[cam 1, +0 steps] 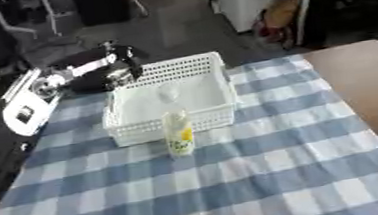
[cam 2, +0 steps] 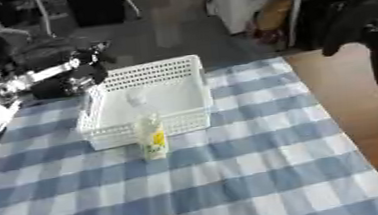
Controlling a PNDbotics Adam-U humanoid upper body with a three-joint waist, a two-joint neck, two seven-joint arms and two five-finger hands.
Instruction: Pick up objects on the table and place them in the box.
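Note:
A clear bottle [cam 1: 179, 134] with a yellow label stands upright on the checked cloth, right against the near wall of the white mesh basket [cam 1: 133, 131]. Its top shows against the basket's pale inside, which otherwise looks bare. My left hand [cam 1: 121, 69] hovers at the basket's far left corner, apart from the bottle; its black and silver arm [cam 1: 26, 109] runs in from the left. My right hand [cam 2: 348, 22] shows only in the right eye view, as a dark shape held high at the upper right, far from the table's things.
The blue and white checked cloth [cam 1: 236, 185] covers most of the table. Bare brown wood [cam 1: 370, 80] lies to the right, with the table edge beyond. Dark furniture and bags stand on the floor behind the table.

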